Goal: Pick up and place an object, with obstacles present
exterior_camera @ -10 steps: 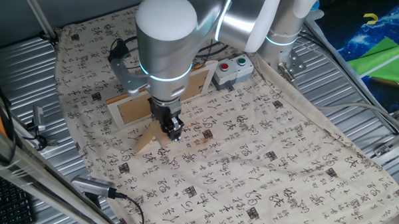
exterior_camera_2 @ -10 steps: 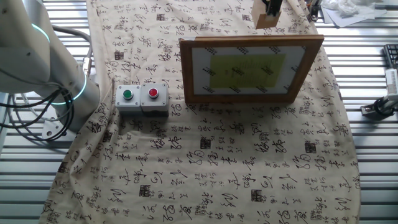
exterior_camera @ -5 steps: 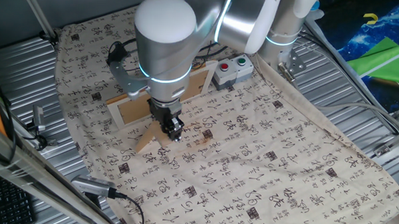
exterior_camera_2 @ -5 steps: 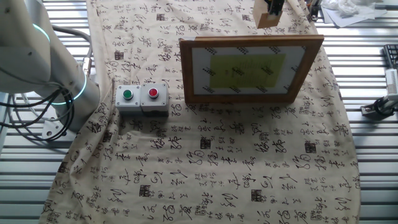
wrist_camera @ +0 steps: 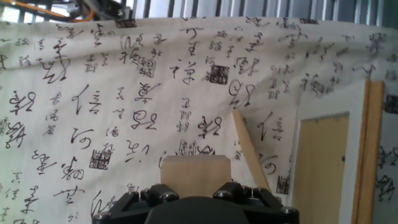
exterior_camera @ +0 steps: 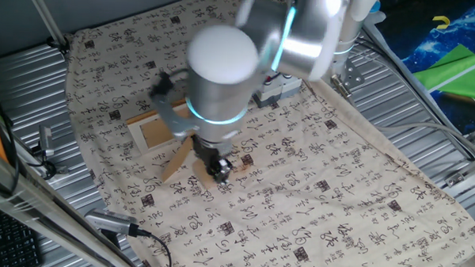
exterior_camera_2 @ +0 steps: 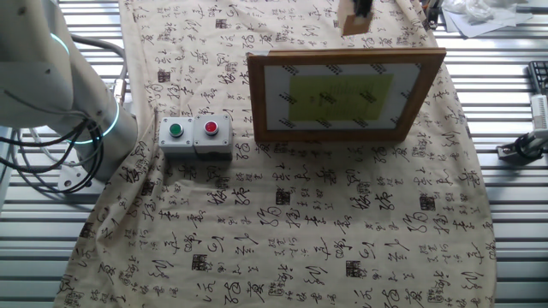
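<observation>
Now clamped between the fingers of the gripper: a small light-tan wooden block, its pale top face poking out just ahead of the black fingertips in the hand view, held clear of the cloth below. Same block seen in the other fixed view at the top edge, blurred, with the dark gripper above it mostly cut off by the picture's border. Jaws narrow, closed on the block's sides.

Just beside the gripper, away from the arm's base: the slanted wooden prop leg, running down to the cloth, and behind it the long light-wood picture frame, largely hidden by the big silver wrist. From the hand camera, prop leg immediately right of the held block, frame farther right with its brown backboard showing. In the other fixed view, frame standing upright below the block, front side facing the camera.

Farther off beyond the frame: a grey button box with one green and one red button, resting on the calligraphy-printed cloth.
</observation>
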